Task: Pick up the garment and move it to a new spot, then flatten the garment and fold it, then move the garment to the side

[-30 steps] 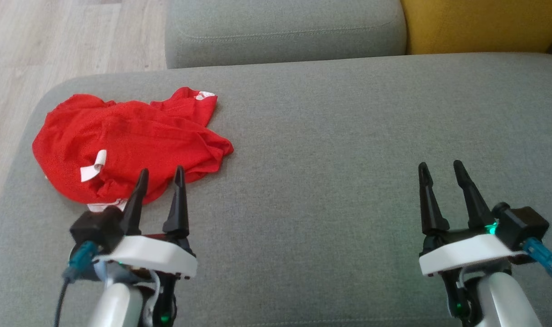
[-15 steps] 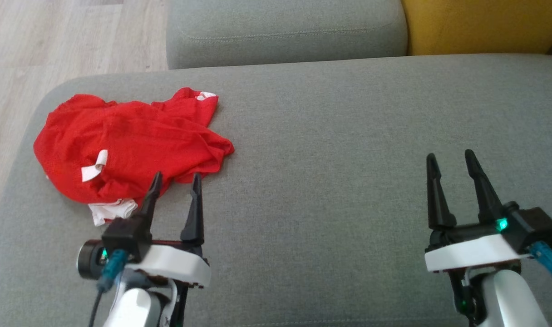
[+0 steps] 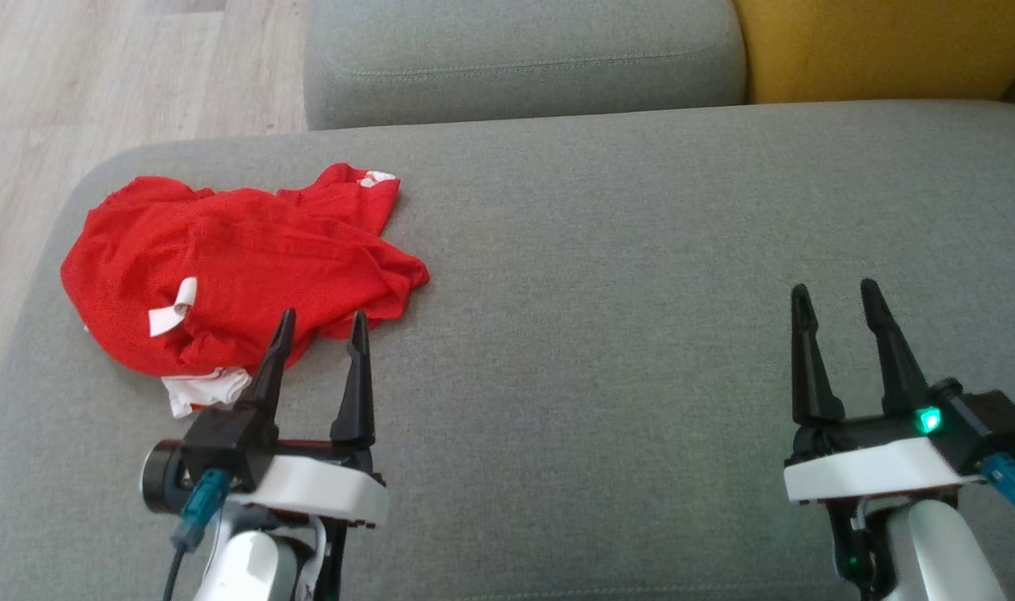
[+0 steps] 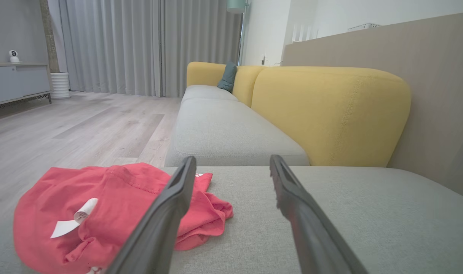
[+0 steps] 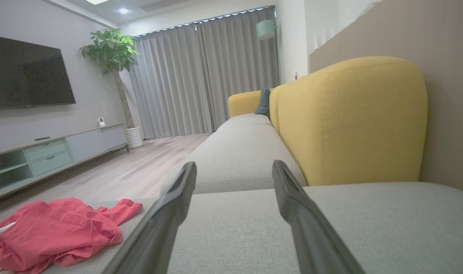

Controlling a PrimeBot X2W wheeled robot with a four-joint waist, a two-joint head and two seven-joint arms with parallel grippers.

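Just ahead of left pincer (image 3: 322,317), garment (image 3: 224,250).

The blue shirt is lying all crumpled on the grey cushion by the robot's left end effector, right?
No, the shirt is red, not blue; the head view shows it. It does lie crumpled on the grey cushion by the left end effector.

The garment (image 3: 240,267) lies bunched on the left end of the sofa seat (image 3: 599,250). The left tool (image 3: 322,319) hangs at the garment's near edge. The right tool (image 3: 835,290) is well apart, over the seat's right side. Another cushion (image 3: 524,58) lies behind, with the floor (image 3: 123,75) to its left.
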